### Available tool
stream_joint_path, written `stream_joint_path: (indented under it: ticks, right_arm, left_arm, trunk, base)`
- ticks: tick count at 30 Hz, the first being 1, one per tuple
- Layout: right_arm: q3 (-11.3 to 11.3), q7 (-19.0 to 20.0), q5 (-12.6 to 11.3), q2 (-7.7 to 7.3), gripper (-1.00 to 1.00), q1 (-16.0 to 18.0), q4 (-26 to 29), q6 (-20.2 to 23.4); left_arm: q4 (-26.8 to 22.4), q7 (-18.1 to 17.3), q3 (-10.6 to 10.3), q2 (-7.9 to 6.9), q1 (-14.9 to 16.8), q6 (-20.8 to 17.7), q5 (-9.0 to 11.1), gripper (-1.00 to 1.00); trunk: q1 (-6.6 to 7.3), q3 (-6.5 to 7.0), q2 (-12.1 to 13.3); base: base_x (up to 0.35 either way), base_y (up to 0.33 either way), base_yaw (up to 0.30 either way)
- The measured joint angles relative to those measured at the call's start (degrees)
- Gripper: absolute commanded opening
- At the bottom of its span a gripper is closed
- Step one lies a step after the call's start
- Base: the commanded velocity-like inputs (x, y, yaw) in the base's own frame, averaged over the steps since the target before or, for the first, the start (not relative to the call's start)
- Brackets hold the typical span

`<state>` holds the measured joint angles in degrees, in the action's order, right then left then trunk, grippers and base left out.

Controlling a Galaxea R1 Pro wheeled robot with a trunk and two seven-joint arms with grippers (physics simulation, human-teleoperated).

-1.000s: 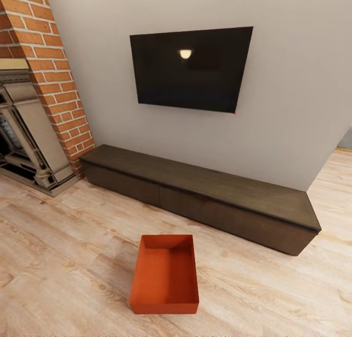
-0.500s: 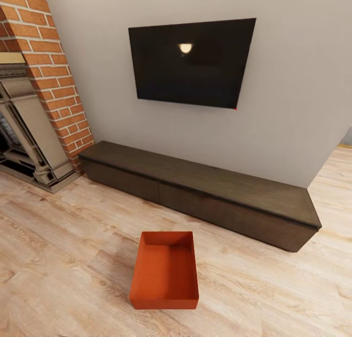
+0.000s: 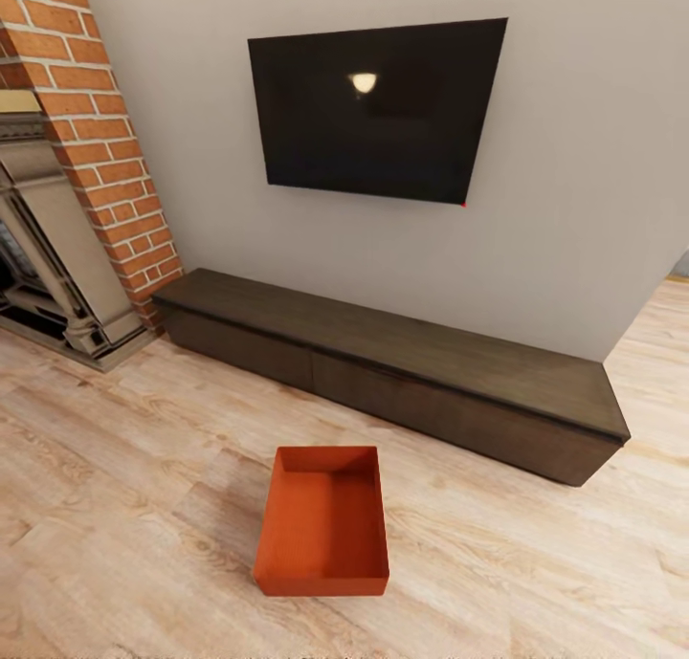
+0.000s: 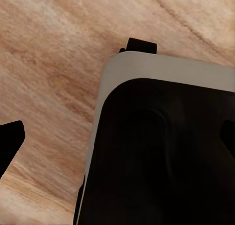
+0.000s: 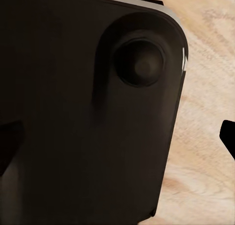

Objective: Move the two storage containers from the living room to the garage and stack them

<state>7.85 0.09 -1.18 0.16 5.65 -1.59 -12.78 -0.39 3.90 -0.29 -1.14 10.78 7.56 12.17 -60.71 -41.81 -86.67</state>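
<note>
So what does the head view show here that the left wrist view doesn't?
Head view: an orange-red rectangular topless plastic bin on the floor, a long dark wood low cabinet, a black wall TV and a red brick fireplace. Left wrist view: a black, grey-edged robot body panel and a dark fingertip. Both: light wood plank flooring.

Orange-red storage container [image 3: 322,525]: open-topped, empty, upright on light wood plank floor [image 3: 115,506].

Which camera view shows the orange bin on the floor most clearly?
The head view: the orange bin sits whole and open-topped on the wood floor. Both wrist views give dark robot parts over wood planks instead.
</note>
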Motion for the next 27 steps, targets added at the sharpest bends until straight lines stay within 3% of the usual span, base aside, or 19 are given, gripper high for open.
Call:
stream_joint_path:
  ticks: [27]
  right_arm:
    - [0.0, -0.01, -0.01, -0.07, 1.0, 0.0, 0.0, -0.08]
  left_arm:
    - [0.0, 0.0, 0.0, 0.0, 0.0, 0.0, 0.0, 1.0]
  trunk:
    - [0.0, -2.49, 0.0]
  base:
    - [0.0, 0.0, 0.0]
